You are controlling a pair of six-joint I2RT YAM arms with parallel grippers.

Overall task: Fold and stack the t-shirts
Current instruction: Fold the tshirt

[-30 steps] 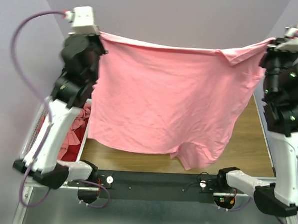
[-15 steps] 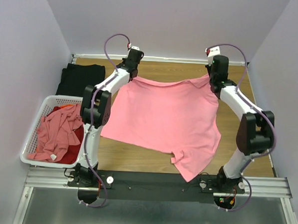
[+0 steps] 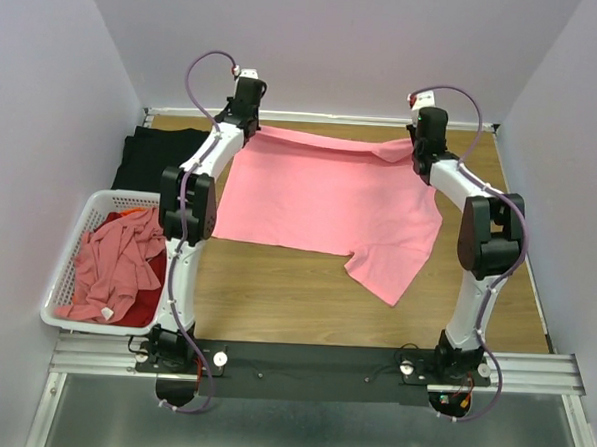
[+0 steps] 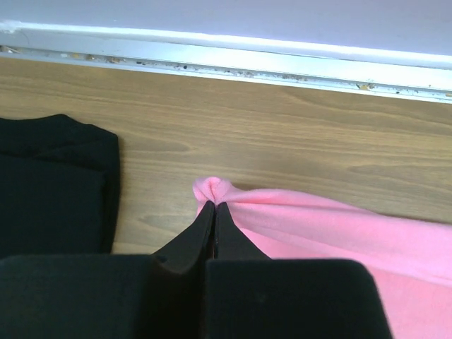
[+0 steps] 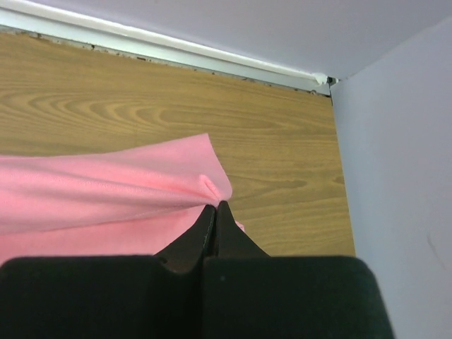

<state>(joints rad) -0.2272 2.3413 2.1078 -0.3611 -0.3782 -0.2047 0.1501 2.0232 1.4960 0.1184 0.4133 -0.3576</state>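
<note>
The left gripper (image 4: 214, 205) and right gripper (image 5: 214, 205) each pinch a far corner of the soft salmon-pink cloth t-shirt (image 3: 330, 195). This seems to be the laying-flat step. The next move calls for releasing it smooth, then folding.

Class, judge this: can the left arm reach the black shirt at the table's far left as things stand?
Probably yes: the black shirt lies just left of the left gripper, only bare table between. But the gripper is shut on the pink shirt, so it must let go first.

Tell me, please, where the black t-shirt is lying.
In the top view, the black t-shirt lies at far left, just behind the white basket.
</note>
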